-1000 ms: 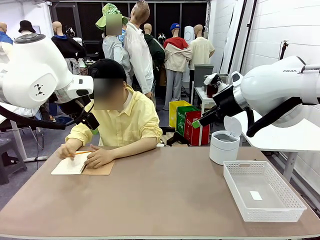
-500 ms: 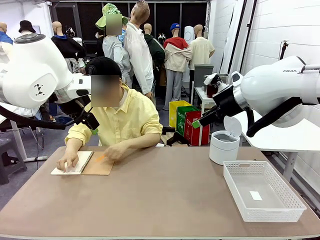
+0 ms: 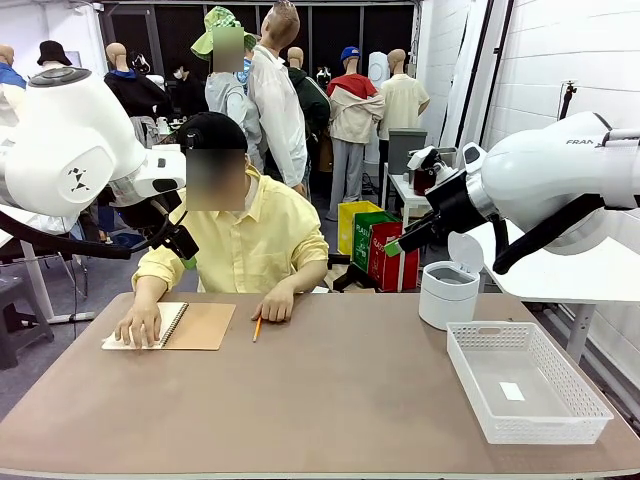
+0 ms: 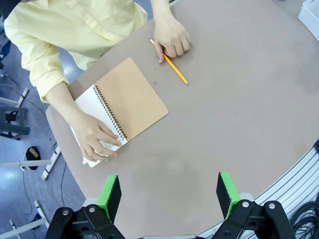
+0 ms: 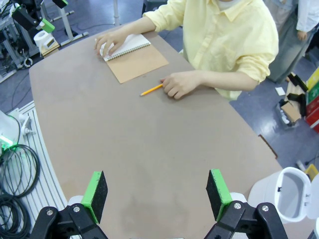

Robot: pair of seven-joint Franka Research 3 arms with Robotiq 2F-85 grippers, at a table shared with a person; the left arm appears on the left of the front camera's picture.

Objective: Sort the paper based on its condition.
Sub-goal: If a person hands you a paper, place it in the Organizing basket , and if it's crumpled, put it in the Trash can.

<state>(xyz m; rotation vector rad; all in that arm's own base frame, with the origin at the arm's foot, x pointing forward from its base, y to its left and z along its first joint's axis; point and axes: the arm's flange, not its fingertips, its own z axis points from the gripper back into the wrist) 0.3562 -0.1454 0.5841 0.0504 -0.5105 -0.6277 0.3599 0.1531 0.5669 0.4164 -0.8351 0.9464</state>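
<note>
A pale yellow shirt (image 3: 250, 245) is seen on the person. The spiral notebook (image 3: 198, 326) is shown with a plain kraft-brown cover and white pages, and the pencil (image 3: 257, 328) is picked out in orange-yellow. The table (image 3: 330, 400) is rendered in flat greyish brown. White is carried by the mesh-patterned basket (image 3: 550, 432) and the small bin (image 3: 445, 295). Bright green pads (image 4: 110, 191) are set on the black left gripper (image 4: 169, 191) and right gripper (image 5: 157, 194).
</note>
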